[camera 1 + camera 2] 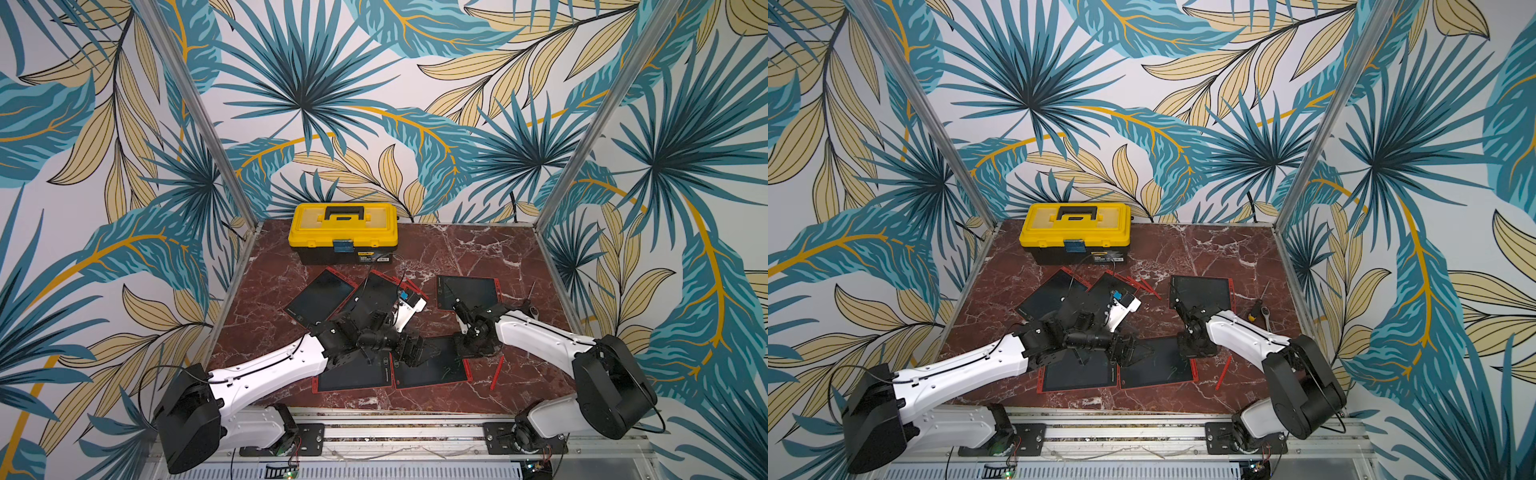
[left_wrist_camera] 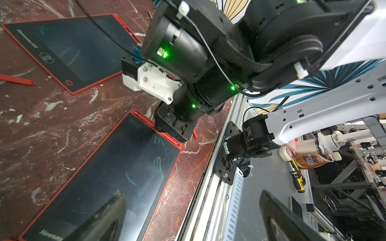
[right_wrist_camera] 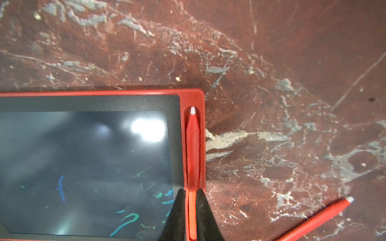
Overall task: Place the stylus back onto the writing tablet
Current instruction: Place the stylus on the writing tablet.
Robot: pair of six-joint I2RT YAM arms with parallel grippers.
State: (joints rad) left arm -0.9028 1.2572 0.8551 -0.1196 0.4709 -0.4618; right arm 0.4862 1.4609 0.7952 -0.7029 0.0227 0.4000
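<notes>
- Stylus (image 3: pixel 192 146) lies in the side groove of the writing tablet (image 3: pixel 83 156) at the table's front, white tip toward the corner.
- Right gripper (image 3: pixel 191 191) is closed on the stylus's rear end, one finger on each side.
- Left gripper (image 2: pixel 193 194) hangs above that tablet's left side, jaws spread wide, holding nothing.
- A spare stylus (image 1: pixel 496 372) lies loose on the marble table (image 1: pixel 519 257), just beside the tablet.
- Farther back sit three more tablets (image 1: pixel 320 297), then a yellow toolbox (image 1: pixel 344 232) by the wall.

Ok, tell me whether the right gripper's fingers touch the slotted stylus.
Cannot tell. In the right wrist view the fingers flank the stylus closely; neither contact nor gap shows plainly.
</notes>
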